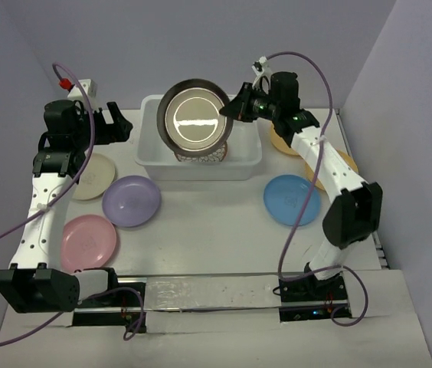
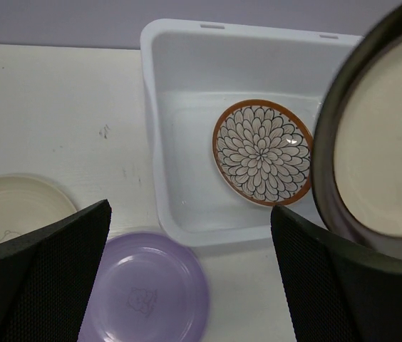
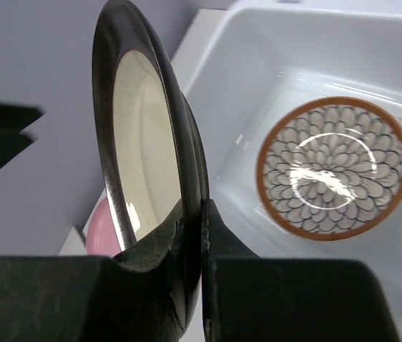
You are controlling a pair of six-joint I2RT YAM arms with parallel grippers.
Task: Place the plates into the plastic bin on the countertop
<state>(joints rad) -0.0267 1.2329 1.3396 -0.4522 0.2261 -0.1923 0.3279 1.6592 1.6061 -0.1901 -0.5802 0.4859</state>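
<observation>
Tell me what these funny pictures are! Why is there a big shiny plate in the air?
These are two robot arms on a white table. One picture looks down from above; the other two come from little cameras on each arm's wrist. The right tool is pinching the rim of the metal plate, holding it over the white bin. A flower-patterned plate already lies inside the bin. The left tool is open and holds nothing. Still on the table are lavender, pink, cream, blue and yellow-orange plates.
</observation>
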